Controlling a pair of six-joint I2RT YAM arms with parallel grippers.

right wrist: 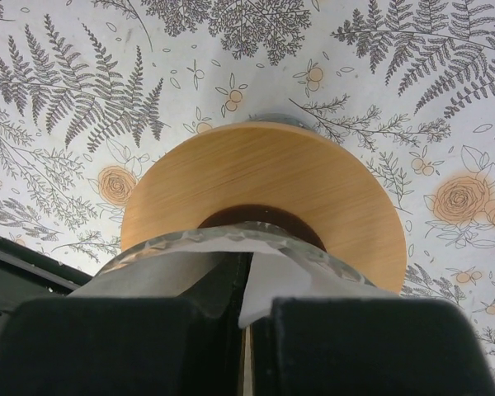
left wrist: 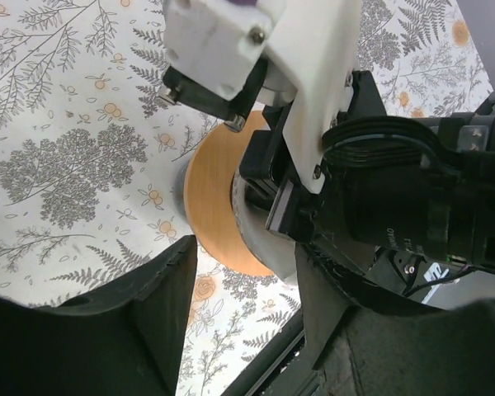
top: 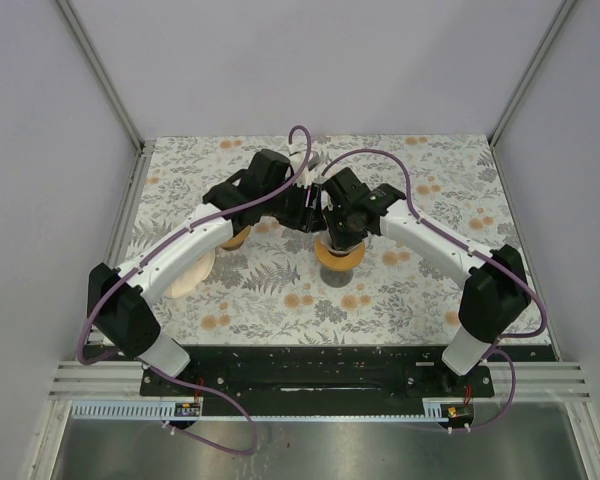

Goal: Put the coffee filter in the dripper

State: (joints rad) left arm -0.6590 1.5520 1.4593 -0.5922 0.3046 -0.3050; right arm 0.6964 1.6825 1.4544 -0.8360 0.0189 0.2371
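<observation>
Both arms are crowding over the dripper [top: 338, 258] at the table [top: 430, 290] middle, with open room toward every edge. The right gripper [right wrist: 243, 305] is clamping the filter [right wrist: 272, 276] at the dripper's rim, while the left gripper [left wrist: 243, 276] is hanging alongside, jaws apart.

Table [top: 450, 170] covered in a fern-and-flower print. The dripper [top: 338, 260] stands on its wooden base mid-table. A pale round object [top: 195, 278] lies to the left, partly hidden.
</observation>
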